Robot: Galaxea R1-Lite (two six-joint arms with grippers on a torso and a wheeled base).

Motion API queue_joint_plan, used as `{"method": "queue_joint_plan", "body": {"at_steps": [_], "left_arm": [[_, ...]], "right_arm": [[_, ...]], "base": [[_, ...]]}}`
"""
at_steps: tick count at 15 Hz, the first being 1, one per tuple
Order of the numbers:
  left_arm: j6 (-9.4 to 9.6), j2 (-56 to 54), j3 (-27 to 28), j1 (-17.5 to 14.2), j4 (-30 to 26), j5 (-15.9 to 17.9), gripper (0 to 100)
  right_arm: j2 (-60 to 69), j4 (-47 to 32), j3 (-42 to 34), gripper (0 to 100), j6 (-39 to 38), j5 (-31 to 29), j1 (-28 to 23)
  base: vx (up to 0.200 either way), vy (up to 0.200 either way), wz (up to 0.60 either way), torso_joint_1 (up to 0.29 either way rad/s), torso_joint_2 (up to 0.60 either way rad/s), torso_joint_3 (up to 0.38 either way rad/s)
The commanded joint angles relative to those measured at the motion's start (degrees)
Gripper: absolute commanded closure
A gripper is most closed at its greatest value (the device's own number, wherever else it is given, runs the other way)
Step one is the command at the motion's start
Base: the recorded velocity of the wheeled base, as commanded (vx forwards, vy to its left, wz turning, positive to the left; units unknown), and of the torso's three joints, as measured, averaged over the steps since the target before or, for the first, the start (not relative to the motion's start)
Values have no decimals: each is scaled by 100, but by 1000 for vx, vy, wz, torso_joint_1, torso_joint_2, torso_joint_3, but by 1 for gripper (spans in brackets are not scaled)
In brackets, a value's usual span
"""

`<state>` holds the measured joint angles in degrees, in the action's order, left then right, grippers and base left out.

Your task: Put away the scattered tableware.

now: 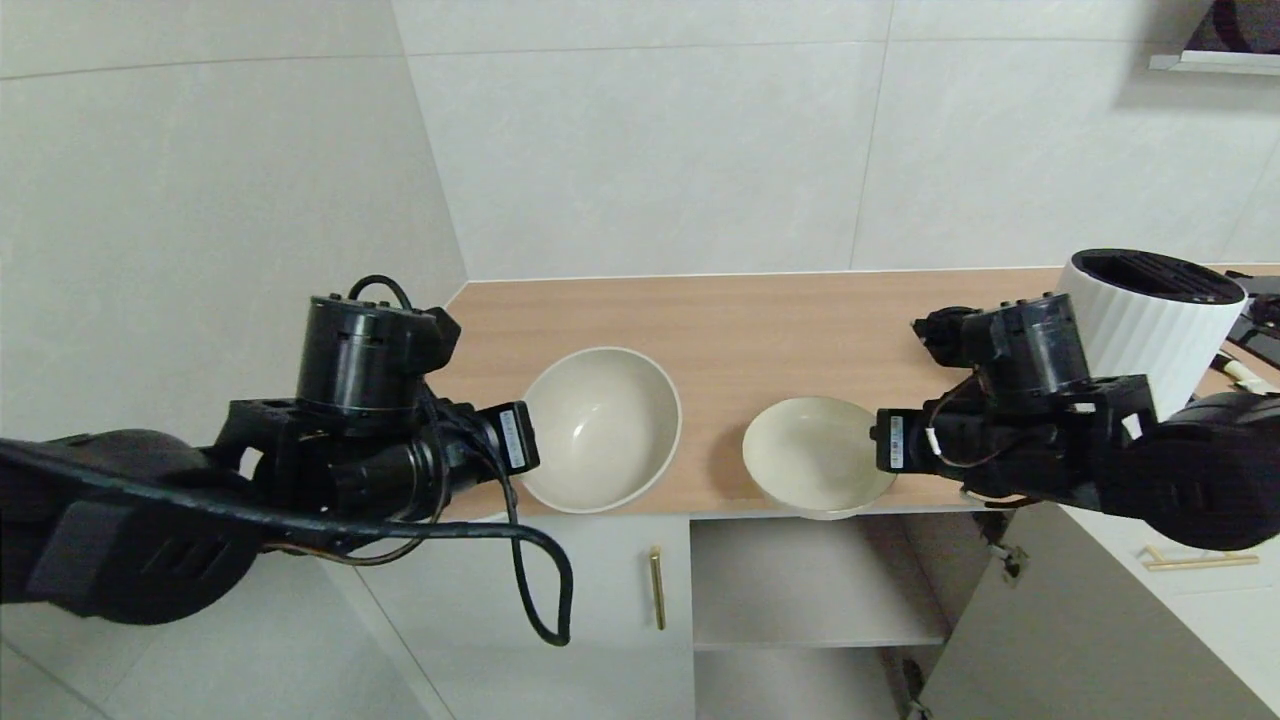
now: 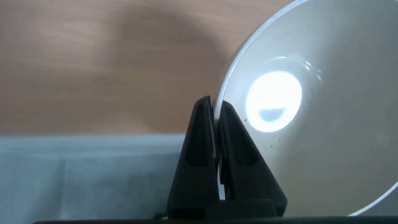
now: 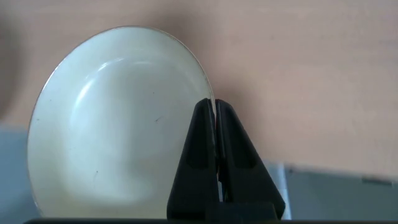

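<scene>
nearest, below the desk's front edge, a white cabinet (image 1: 810,580) stands with one compartment open: a bare shelf (image 1: 815,632) inside and its door swung out toward the robot's right. the closed door beside it carries a slim brass handle (image 1: 656,588).

both arms come in low and roughly level from either side, wrists turned inward toward each other, with open room between them over the middle of the front edge.

the left tool (image 2: 216,109) has its two black wedge fingers drawn together on the thin rim of the large bowl (image 1: 600,425), one finger inside and one outside. this bowl is deep, round and smooth cream, tilted so its hollow faces up and toward the camera. its lower side overlaps the desk's front edge.

the right tool (image 3: 215,107) pinches the rim of the small bowl (image 1: 815,455) the same way. this bowl is shallower, the same glossy cream, and reaches past the front edge above the open compartment. i cannot tell whether either bowl rests on the wood or hangs clear of it. the two bowls are near each other but apart.

the desk (image 1: 760,320) is matte, wood-grained and straight-edged, with bare surface behind the bowls. farther back on the right stands a white ribbed container (image 1: 1150,310) with a dark top. pale tiled wall (image 1: 650,150) closes the back and the left corner.
</scene>
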<state>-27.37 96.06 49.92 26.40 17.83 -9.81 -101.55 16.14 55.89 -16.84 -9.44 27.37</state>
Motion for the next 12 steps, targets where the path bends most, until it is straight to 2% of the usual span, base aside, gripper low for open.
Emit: {"method": "queue_joint_plan", "body": {"at_steps": [1, 4, 7, 11, 12], "left_arm": [[188, -826, -483, 93, -17, 15, 100], [399, -1107, -808, 198, -8, 15, 100], [399, -1028, -852, 251, -8, 6, 100], [390, -905, -852, 260, -8, 6, 100], [390, -896, -852, 260, -8, 6, 100]], "right_arm": [[1032, -428, -386, 100, -4, 381, 5], [1339, -621, -747, 100, -4, 425, 14], [1594, -559, -1248, 100, 22, 592, 5], [1585, -559, -1300, 100, 31, 697, 5], [1585, -559, -1300, 100, 31, 697, 5]], "base": [[0, 0, 0, 0, 0, 0], [0, 0, 0, 0, 0, 0], [0, 0, 0, 0, 0, 0], [-200, 0, 0, 5, 5, -4], [0, 0, 0, 0, 0, 0]]}}
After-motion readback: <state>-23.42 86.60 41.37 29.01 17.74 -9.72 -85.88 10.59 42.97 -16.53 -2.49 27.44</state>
